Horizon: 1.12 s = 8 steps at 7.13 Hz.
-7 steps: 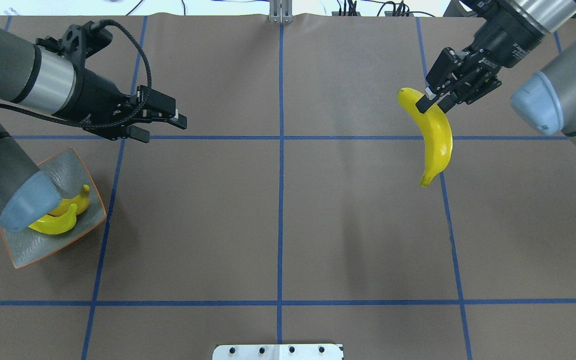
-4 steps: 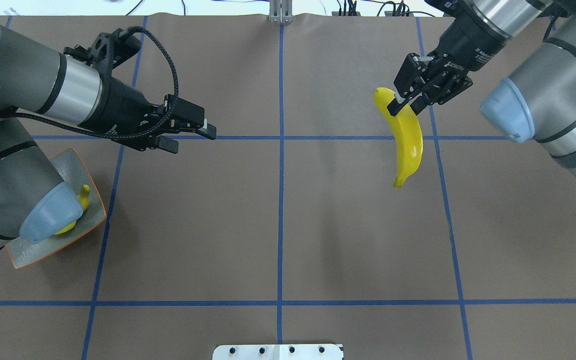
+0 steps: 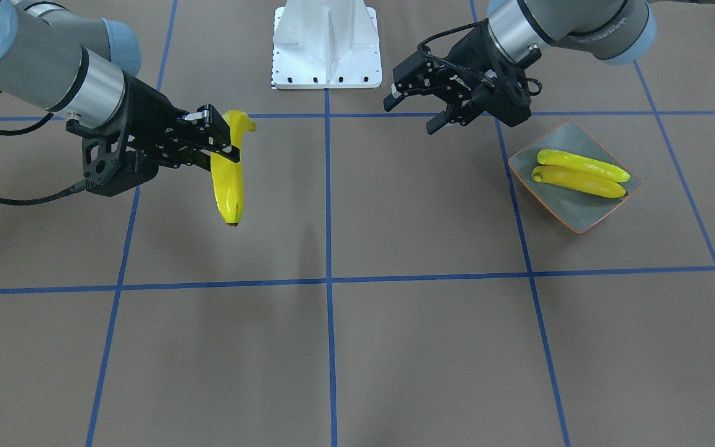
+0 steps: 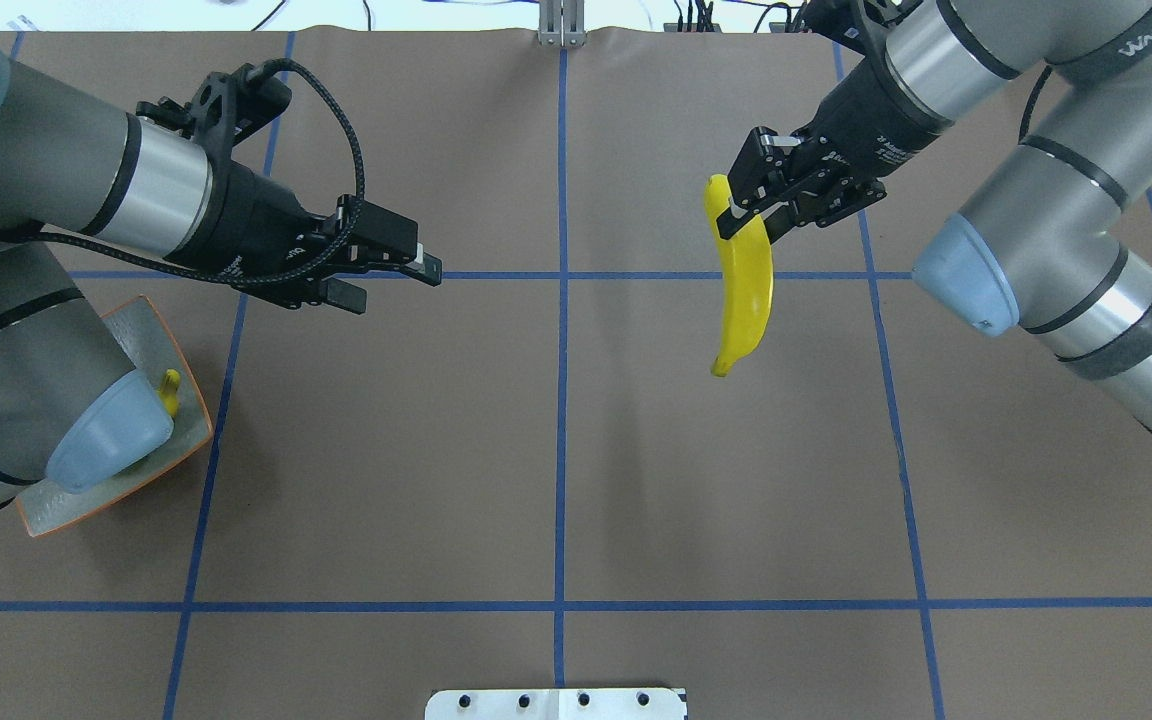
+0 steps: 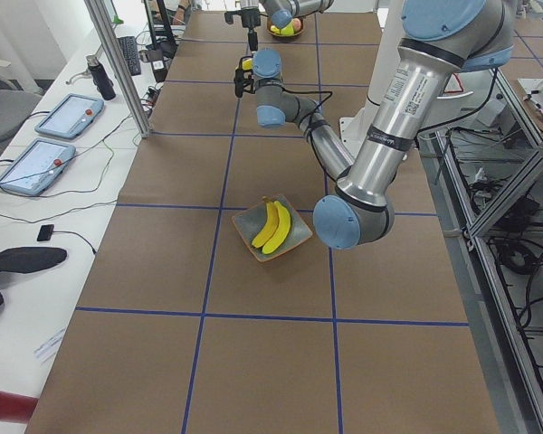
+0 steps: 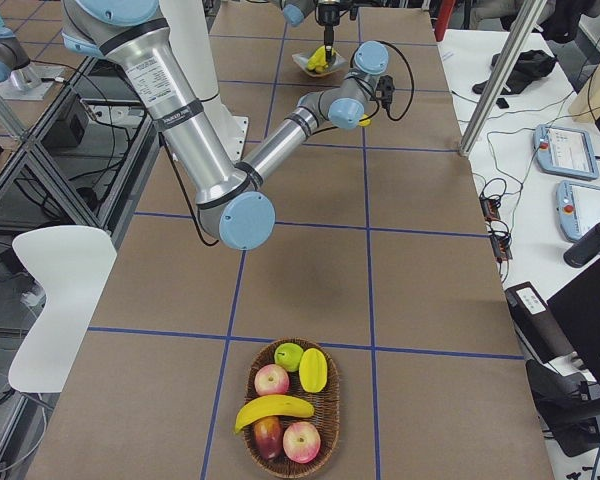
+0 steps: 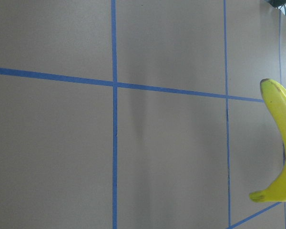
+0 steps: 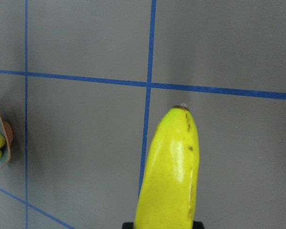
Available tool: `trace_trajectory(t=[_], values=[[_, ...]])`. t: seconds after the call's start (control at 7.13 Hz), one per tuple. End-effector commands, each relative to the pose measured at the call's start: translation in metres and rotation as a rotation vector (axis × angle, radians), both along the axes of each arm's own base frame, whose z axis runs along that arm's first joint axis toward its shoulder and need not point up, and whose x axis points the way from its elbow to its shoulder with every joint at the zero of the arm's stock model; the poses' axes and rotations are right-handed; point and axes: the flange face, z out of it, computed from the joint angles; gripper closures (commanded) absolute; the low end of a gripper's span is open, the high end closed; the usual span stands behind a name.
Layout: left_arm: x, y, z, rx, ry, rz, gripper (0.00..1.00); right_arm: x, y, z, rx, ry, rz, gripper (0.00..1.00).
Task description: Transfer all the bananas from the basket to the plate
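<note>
A single yellow banana (image 7: pixel 282 119) enters at the 3 o'clock edge, partly cut off by the frame. Its dark-tipped end points toward 12 and its stubby stem curls toward 8. Behind it we see the brown counter (image 7: pixel 52 152), which fills the rest of the view and is crossed by a grid of blue tape lines (image 7: pixel 114 157). A faint, soft shadow (image 7: pixel 136 119) lies on the 3 o'clock side of the central crossing.
</note>
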Motion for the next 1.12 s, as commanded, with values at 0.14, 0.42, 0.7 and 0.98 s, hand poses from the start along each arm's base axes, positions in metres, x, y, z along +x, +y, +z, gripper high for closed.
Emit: trace_trajectory(t=[0.14,0.42,0.7,0.98], values=[[-0.001,0.003,-0.007,0.006,0.027,0.0,0.0,-0.039,0.04,-0.035,-0.116,-0.11,0.047,1.0],[0.002,0.013,-0.013,-0.015,0.074,0.011,0.0,-0.062,0.053,-0.047,-0.086,-0.149,0.058,1.0],[0.002,0.021,-0.022,0.003,0.152,0.023,0.0,-0.072,0.063,-0.066,-0.038,-0.198,0.021,1.0],[0.014,0.039,-0.027,0.042,0.197,0.067,0.0,-0.081,0.068,-0.064,0.009,-0.253,-0.006,1.0]])
